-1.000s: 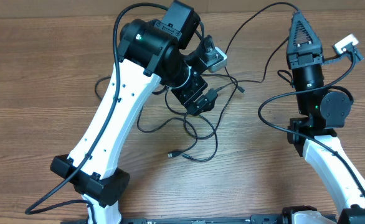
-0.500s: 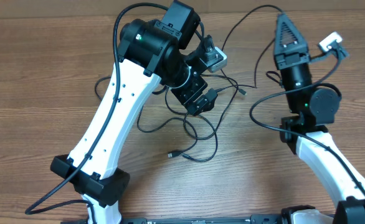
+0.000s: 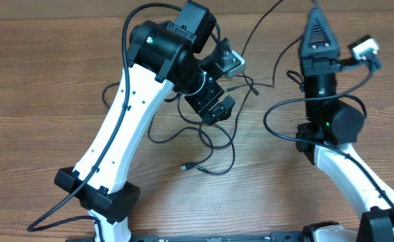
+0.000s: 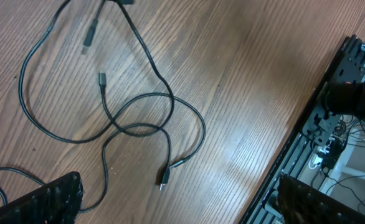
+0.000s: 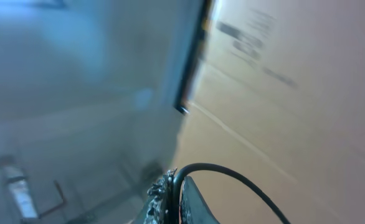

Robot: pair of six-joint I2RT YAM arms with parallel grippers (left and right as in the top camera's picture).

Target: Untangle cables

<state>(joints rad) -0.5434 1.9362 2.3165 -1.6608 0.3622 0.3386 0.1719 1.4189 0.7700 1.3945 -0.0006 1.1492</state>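
Currently the cables (image 4: 142, 127) lie on the table (image 3: 42, 87) in a loose heap of overlapping loops, near the centre and directly beneath the left arm's wrist. The left wrist view shows at least three crossings. Two plugs (image 4: 101, 78) rest inside the loops, and a third plug (image 4: 164, 180) lies at the near edge of the heap.

One cable (image 5: 232, 171) is pinched between the closed jaws of the right gripper (image 3: 314, 20). That gripper is raised well above the table and points up toward the overhead camera. From its tip, the cable arcs away across the table's far side and drops back toward the heap. Its lower end runs into the other loops, and the exact point where it joins them is hidden behind the left arm.

The left gripper (image 4: 176, 190) hangs over the heap with its jaws spread fully wide and nothing between them. It does not touch any cable.

Progress assessment: the task appears to be at an early stage. One cable is partly drawn out of the heap. No cable lies apart from the others, and the central crossings are intact. Remaining work, as judged here, is to pull the held cable clear, then separate the looped cables one at a time and lay each down apart from the others.
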